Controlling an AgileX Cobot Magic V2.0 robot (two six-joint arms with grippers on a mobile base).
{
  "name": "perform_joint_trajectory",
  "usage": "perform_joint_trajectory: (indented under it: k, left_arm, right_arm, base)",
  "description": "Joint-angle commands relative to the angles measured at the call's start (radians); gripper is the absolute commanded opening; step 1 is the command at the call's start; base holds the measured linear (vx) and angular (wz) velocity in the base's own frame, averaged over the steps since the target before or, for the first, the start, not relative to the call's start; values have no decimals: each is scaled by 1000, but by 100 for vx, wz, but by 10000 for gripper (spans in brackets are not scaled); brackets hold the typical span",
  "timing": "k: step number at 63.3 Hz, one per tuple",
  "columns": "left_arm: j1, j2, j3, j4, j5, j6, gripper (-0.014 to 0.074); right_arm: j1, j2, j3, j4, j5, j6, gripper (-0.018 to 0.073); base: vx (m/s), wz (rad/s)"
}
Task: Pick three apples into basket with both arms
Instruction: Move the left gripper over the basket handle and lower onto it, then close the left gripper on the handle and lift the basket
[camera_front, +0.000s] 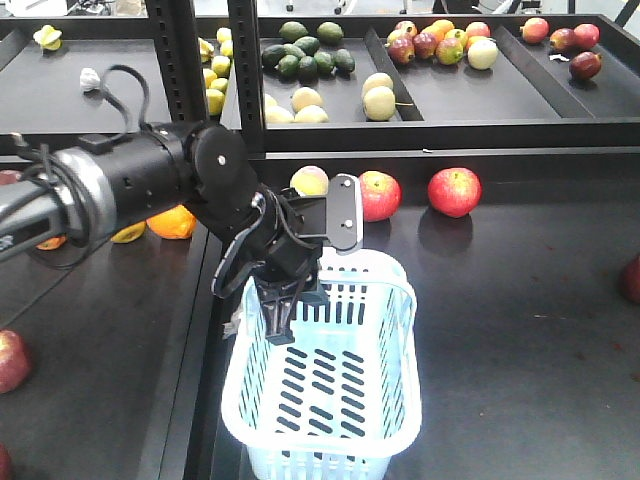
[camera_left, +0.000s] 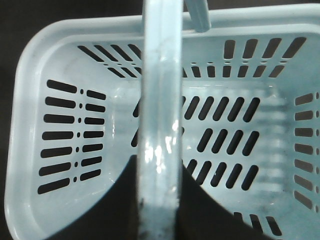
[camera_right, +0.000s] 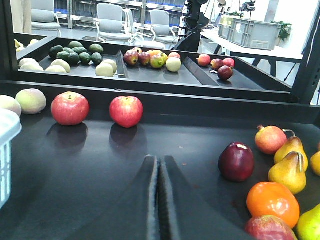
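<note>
The pale blue basket (camera_front: 400, 405) is at the front middle of the black table, with no fruit inside. My left gripper (camera_front: 283, 322) reaches down over its far end. In the left wrist view the left gripper (camera_left: 160, 172) is shut on the basket's handle (camera_left: 161, 90), which runs between both fingers above the slotted floor (camera_left: 225, 140). Two red apples (camera_front: 379, 195) (camera_front: 454, 191) lie behind the basket by the shelf edge. They also show in the right wrist view (camera_right: 70, 108) (camera_right: 126, 111). A third red apple (camera_front: 10, 360) sits at the far left edge. My right gripper (camera_right: 160, 165) is shut and empty, low over the table.
A pale peach-coloured fruit (camera_front: 310, 181) lies behind the left arm, an orange (camera_front: 172, 222) to its left. The raised shelf (camera_front: 420, 135) holds avocados, yellow fruits and mixed apples. Right of my right gripper lie a dark red apple (camera_right: 236, 161), an orange (camera_right: 272, 202) and pears (camera_right: 289, 170).
</note>
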Motion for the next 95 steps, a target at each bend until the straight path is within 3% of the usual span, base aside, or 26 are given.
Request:
perform_joint_trajectory:
  k: [1,44,95]
  left_arm:
    - [-3,-96,-36,-34,-11,-2,-8]
    - [-3,-380,-33,-31,273,-142,-8]
    - [-3,-437,-33,-34,295,-159,-8]
  right_arm:
    - [-3,-17,11,-2,-76,-3,-9]
    - [-3,-17,11,-2,-76,-3,-9]
    - [-3,-17,11,-2,-76,-3,-9]
  base:
    - [0,0]
    - [0,0]
    - [0,0]
